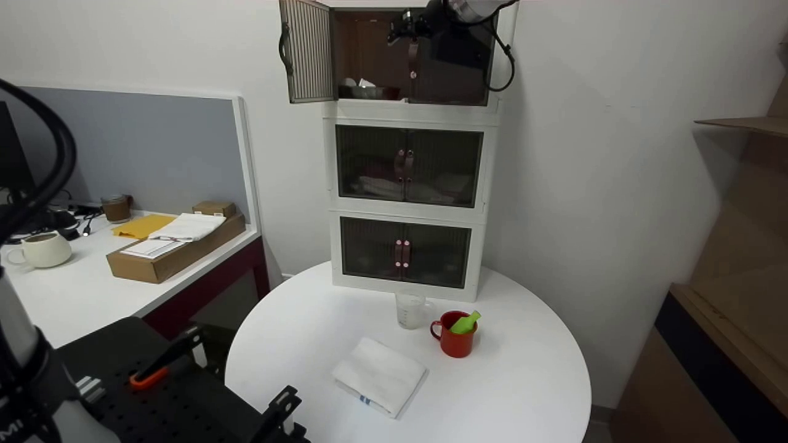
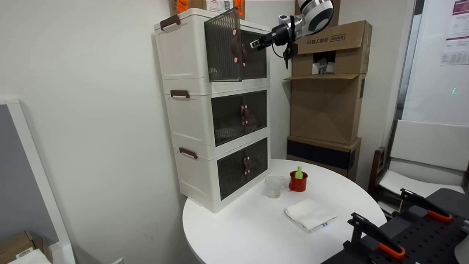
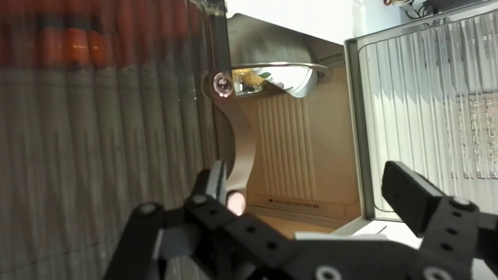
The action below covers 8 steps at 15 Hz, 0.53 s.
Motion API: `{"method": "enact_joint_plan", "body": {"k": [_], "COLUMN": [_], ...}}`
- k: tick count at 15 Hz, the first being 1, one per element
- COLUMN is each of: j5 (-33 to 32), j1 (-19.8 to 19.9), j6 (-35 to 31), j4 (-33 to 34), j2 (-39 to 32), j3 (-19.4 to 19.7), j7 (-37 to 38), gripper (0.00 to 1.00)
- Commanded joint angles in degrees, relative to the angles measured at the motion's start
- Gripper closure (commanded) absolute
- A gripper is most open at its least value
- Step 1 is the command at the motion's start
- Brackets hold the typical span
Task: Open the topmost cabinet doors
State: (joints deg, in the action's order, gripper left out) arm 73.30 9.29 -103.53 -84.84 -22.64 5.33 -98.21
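Observation:
The topmost cabinet point(image 2: 180, 55) has two ribbed, dark see-through doors. One door point(image 1: 311, 55) stands swung wide open; it also shows in the other views point(image 2: 221, 47) point(image 3: 420, 85). The second door point(image 1: 452, 74) is closed point(image 2: 257, 68) point(image 3: 97, 155). Its brown strap handle point(image 3: 245, 144) with pink studs is near the door's free edge point(image 1: 413, 58). My gripper point(image 3: 305, 171) is open and empty in front of the cabinet opening point(image 1: 397, 34) point(image 2: 255, 44). In the wrist view its left finger overlaps the handle's lower end; whether they touch I cannot tell. The right finger appears before the open door.
A metal bowl point(image 3: 272, 46) with items sits inside the top cabinet. Two lower cabinets with closed doors point(image 1: 406, 166) point(image 1: 403, 252) stand beneath. The round table point(image 1: 511, 394) holds a red mug point(image 1: 455, 344), a clear measuring cup point(image 1: 409, 311) and a white cloth point(image 1: 378, 375). Cardboard boxes point(image 2: 322, 110) stand behind.

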Motion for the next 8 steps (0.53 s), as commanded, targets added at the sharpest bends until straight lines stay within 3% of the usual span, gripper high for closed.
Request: {"method": "enact_joint_plan", "body": {"k": [1, 8], "j5": [0.9, -0.2], "j1": [0.4, -0.3], "j6": [-0.9, -0.4], "j4": [3.0, 3.9], "j2": [-2.3, -3.8], "j3": [-1.3, -2.8], "j7": [-0.9, -0.5], "gripper": [0.00, 0.00]}}
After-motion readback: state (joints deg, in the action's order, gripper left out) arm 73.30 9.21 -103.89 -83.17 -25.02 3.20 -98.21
